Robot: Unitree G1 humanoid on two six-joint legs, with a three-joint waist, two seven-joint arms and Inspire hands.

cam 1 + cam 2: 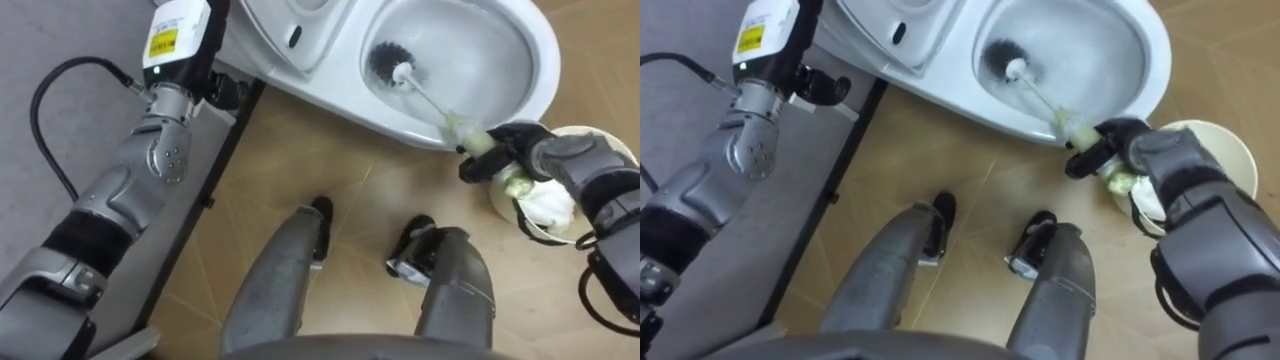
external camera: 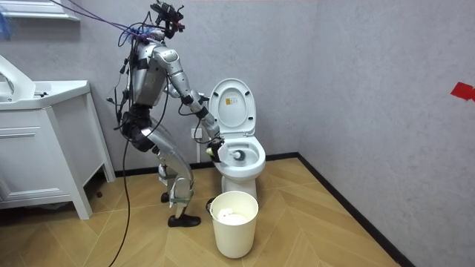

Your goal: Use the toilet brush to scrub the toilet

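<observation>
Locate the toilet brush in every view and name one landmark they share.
Left eye view: toilet brush upper right of centre, bristles in the toilet bowl.
Right eye view: upper centre, same pose.
Room view: centre, in the toilet bowl.
Shared landmark: white bin by the toilet bowl.

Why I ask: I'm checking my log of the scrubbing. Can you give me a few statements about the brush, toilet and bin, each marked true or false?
1. The brush has its head inside the bowl. True.
2. The right hand has its fingers curled round the brush handle. True.
3. The lid is down. False: it stands raised behind the bowl.
4. The bin stands at the robot's left. False: it stands on the floor at its right, beside the bowl.
5. The brush lies in the bin. False: the right hand holds it over the bowl's rim.
</observation>
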